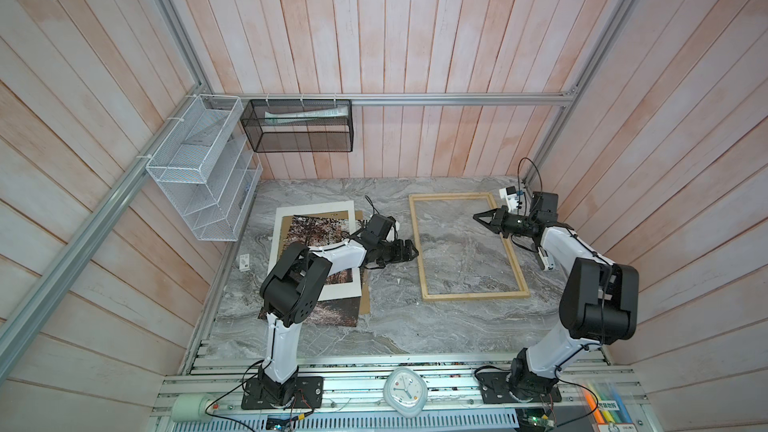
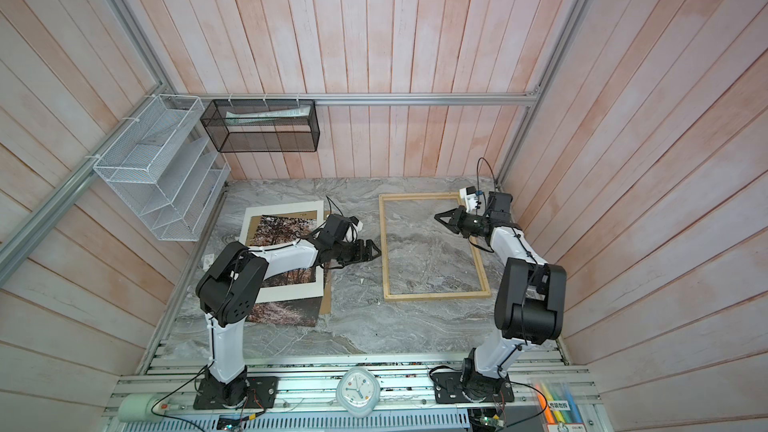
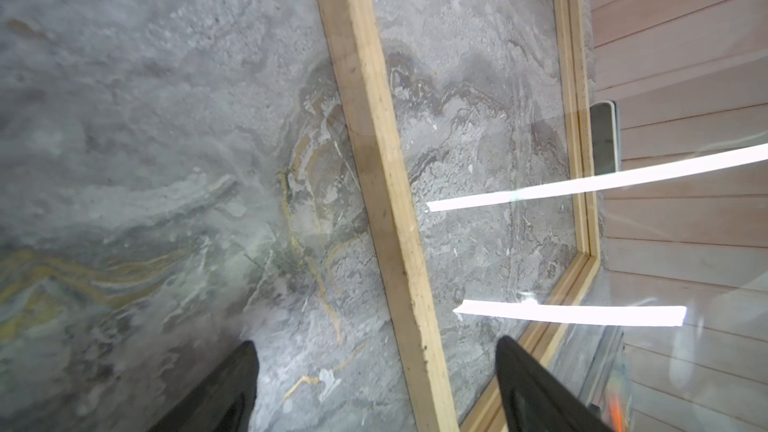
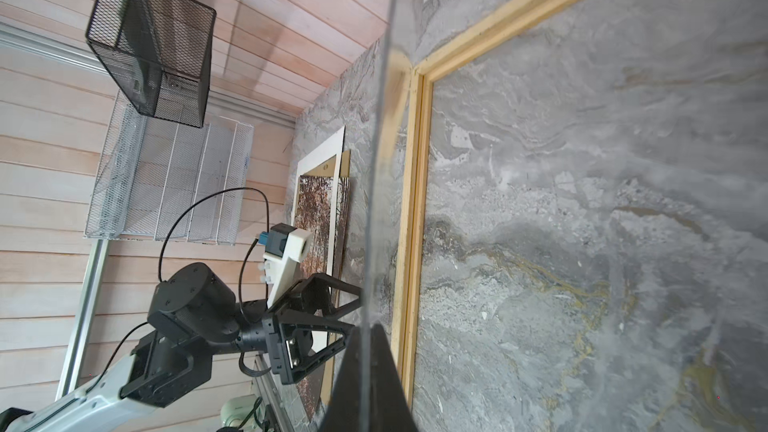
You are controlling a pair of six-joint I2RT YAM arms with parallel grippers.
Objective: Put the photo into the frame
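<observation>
Right end effector [image 4: 376,328] gripped a clear sheet [image 4: 378,201] over the frame [image 1: 476,295]; left end effector [image 1: 412,254] stood open beside it. The photo [image 1: 316,228] lay on the desk [image 1: 395,326] under a white mat [image 1: 316,207], outside the frame.

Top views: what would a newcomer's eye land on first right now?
The pale wooden frame lies on the grey marbled table, right of centre. At left, the autumn photo sits in a skewed stack under the white mat, half hidden by the left arm. In the right wrist view, the right gripper pinches a clear pane edge-on, jaws shut.
</observation>
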